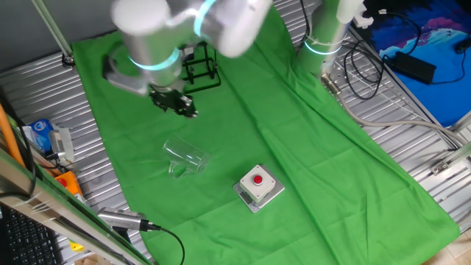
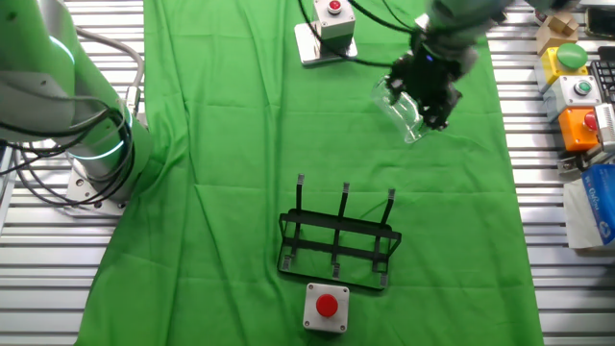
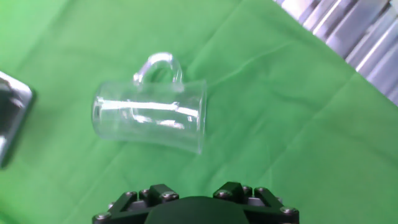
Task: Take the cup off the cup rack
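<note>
Lying on its side on the green cloth (image 1: 309,147), the small transparent glass mug with a side handle (image 3: 149,115) is already off the black wire-frame cup rack with upright pegs (image 2: 338,240) and well apart from it, so the task's main step looks done. The rack's pegs stand bare in the other fixed view. The mug rests between the rack and the grey box with a red button (image 1: 258,187), its handle pointing sideways along the cloth rather than up (a natural resting pose for a mug laid down).

The arm's black two-finger gripper (image 1: 176,101) hangs above the cloth near the mug and holds nothing; the hand view looks down on the mug from clear height, with only the gripper's base in the lower edge. The jaws stand open. A second red-button box (image 2: 327,306) sits just in front of the rack.
</note>
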`<control>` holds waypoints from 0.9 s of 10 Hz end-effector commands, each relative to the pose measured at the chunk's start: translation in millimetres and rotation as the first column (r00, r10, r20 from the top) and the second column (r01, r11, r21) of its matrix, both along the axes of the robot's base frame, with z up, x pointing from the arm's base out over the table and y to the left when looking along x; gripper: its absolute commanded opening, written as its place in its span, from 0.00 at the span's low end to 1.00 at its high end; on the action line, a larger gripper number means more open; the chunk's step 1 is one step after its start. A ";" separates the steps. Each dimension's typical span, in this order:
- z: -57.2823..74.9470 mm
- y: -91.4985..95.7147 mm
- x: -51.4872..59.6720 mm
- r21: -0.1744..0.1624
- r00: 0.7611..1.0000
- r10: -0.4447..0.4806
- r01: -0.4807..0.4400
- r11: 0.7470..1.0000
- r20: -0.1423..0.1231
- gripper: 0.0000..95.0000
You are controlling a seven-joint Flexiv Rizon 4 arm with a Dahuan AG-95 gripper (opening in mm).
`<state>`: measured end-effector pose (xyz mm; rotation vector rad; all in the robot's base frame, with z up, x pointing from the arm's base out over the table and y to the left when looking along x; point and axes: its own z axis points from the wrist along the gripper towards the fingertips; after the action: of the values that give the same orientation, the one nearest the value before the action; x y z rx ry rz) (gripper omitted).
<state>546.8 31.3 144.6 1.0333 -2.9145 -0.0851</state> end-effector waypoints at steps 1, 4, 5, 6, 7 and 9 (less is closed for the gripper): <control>1.0 2.8 4.7 0.114 0.999 -0.053 0.052 0.992 0.006 0.60; 1.0 2.8 4.7 0.253 0.988 -0.147 0.155 0.955 -0.051 0.60; 1.0 2.8 4.7 0.269 0.986 -0.146 0.161 0.950 -0.075 0.60; 1.0 2.8 4.7 0.268 0.986 -0.142 0.159 0.950 -0.085 0.60; 1.0 2.8 4.7 0.267 0.985 -0.138 0.162 0.950 -0.106 0.60; 1.0 2.8 4.7 0.266 0.968 -0.123 0.180 0.947 -0.218 0.60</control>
<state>550.8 33.4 145.9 0.7811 -2.9223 -0.5920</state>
